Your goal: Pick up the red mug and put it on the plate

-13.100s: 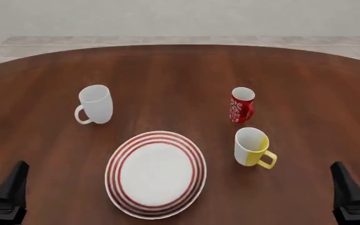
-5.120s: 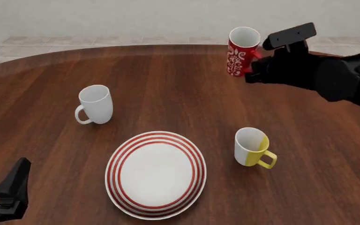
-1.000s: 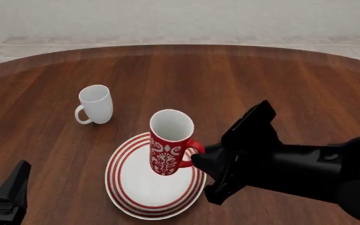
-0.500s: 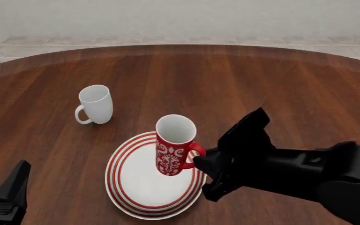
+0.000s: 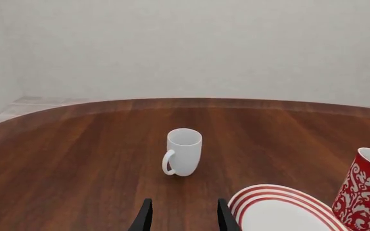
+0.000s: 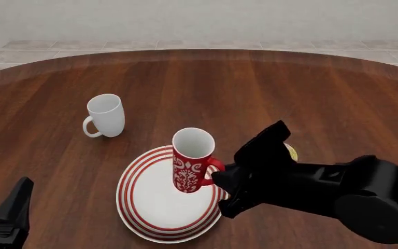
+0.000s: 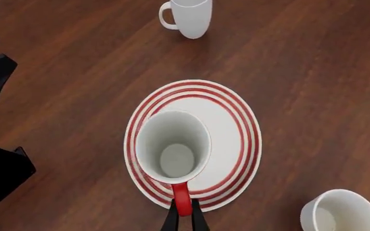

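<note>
Right claw (image 7: 181, 217) clamped on red mug (image 6: 193, 167) handle, mug upright over the plate (image 6: 140, 207). Left claw (image 5: 180, 220) parted, holding nothing; white mug (image 5: 183, 151) ahead of it.

Both arms are plain matte black all over, no markings, screws or cables that I can spot. The right arm's bulky black rounded-link body (image 6: 337, 189) is chunky, with smooth casings and a boxy block near the wrist. Its thin black gripper fingers (image 7: 171, 222) taper to narrow blades. The left arm's black angular gripper (image 6: 9, 212) looks wedge-shaped, with two slim flat prongs, though it's mostly cut off by the edge.
</note>
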Controlling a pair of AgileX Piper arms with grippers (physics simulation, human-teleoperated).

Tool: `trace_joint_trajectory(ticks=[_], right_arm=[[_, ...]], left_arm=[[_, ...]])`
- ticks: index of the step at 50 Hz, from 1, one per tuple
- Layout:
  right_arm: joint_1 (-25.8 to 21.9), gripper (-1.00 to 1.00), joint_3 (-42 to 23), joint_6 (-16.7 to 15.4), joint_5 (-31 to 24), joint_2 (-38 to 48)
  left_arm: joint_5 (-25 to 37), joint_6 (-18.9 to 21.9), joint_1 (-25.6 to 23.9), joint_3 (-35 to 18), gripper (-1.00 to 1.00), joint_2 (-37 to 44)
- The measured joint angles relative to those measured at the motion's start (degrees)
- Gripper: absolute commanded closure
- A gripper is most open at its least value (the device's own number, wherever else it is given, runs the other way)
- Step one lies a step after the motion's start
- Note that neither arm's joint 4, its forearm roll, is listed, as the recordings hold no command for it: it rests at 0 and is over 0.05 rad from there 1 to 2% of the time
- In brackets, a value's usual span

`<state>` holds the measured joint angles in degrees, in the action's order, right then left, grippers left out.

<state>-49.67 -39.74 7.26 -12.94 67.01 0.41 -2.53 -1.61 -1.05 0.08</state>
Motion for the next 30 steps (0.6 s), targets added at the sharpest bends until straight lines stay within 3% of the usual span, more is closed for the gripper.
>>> trace_joint_trajectory(ticks=[30], right_arm=[[1.52,1.0,0.69,0.03,3.38,4.11]], left_arm=[[0.03,-0.36,-0.1,-0.11,-1.0,0.01]])
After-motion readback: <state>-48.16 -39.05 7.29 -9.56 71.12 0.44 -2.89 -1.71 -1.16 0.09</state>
